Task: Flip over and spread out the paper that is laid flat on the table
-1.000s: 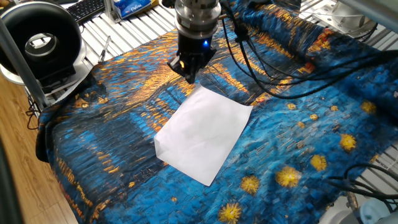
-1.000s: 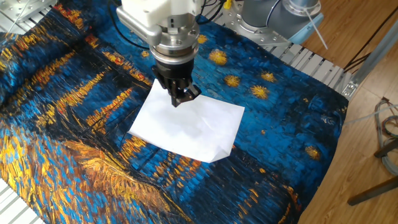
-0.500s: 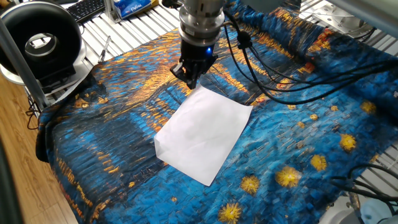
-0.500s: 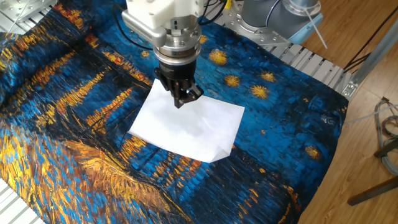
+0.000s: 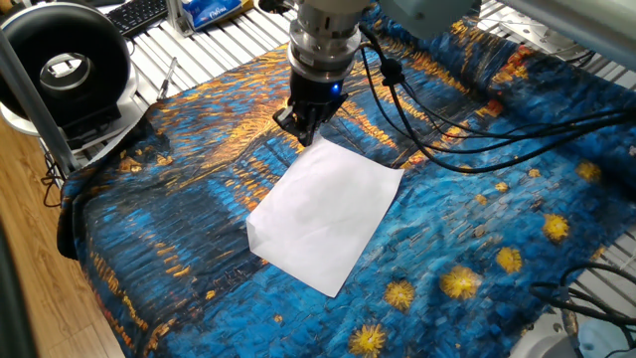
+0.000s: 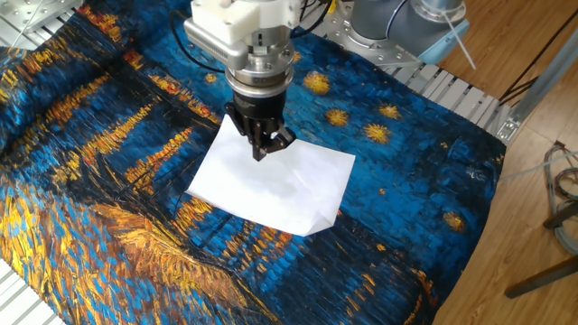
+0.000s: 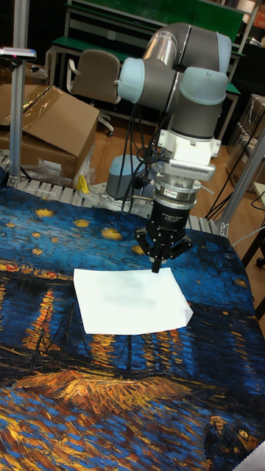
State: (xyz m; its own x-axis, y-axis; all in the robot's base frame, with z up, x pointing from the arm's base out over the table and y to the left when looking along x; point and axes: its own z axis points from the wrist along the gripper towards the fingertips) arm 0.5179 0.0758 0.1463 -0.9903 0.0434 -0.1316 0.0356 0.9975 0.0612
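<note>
The white paper [image 5: 326,214] [image 6: 271,181] [image 7: 129,300] lies flat on the blue and orange painted cloth of the table [image 5: 169,209] [image 6: 99,153] [image 7: 110,397]. One corner [image 6: 321,222] is slightly bent up. My gripper [image 5: 306,137] [image 6: 260,152] [image 7: 156,268] points straight down at the paper's far edge near a corner, well above it. Its fingers meet in a point and hold nothing. The tips do not touch the sheet.
Black cables [image 5: 467,139] trail from the arm across the cloth. A black round device [image 5: 65,65] and a keyboard [image 5: 139,15] sit on the white slatted surface [image 6: 456,95] past the cloth. A cardboard box [image 7: 51,121] and a chair [image 7: 92,77] stand behind the table.
The gripper has come down a little and shifted slightly toward the paper's far corner. The paper has not moved.
</note>
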